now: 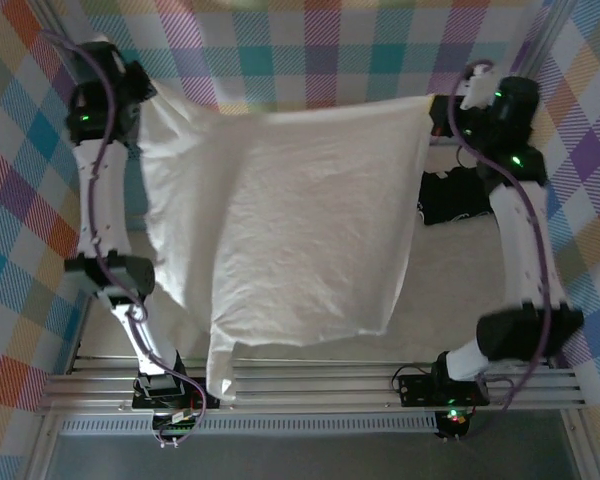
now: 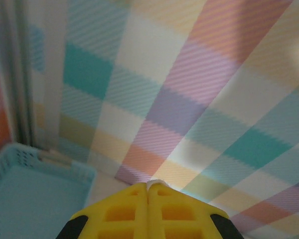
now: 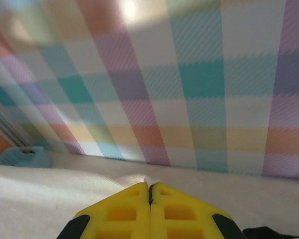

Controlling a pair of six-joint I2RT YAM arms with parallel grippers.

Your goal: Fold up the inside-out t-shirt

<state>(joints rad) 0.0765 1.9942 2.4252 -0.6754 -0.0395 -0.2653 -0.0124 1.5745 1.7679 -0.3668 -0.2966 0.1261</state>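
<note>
Two arms hold the t-shirt (image 1: 290, 220) up between them, spread wide like a sheet above the table (image 1: 450, 300). In the top view the left gripper (image 1: 143, 108) pinches the cloth at its far left corner and the right gripper (image 1: 435, 112) pinches it at the far right corner, so the upper edge runs nearly straight from one to the other. From that edge the white fabric hangs toward the near side. It is wrinkled, with a long crease running down the left part, and one narrow end drops lowest over the metal rails (image 1: 380, 385) beside the left arm's base.

From the left wrist, the left gripper (image 2: 148, 185) shows its yellow fingers (image 2: 122, 214) pressed flat together, with a thin sliver of white cloth (image 2: 157, 182) caught at the tips. Below and to the left lies a light blue basket (image 2: 35, 194), and behind it rises the checked wall (image 2: 199, 89).

From the right wrist, the right gripper (image 3: 149, 185) looks the same: it is closed tight, with a small white fold (image 3: 152, 179) nipped at the tips.

A black garment (image 1: 455, 200) lies on the table to the right, partly hidden under the shirt's right edge.
</note>
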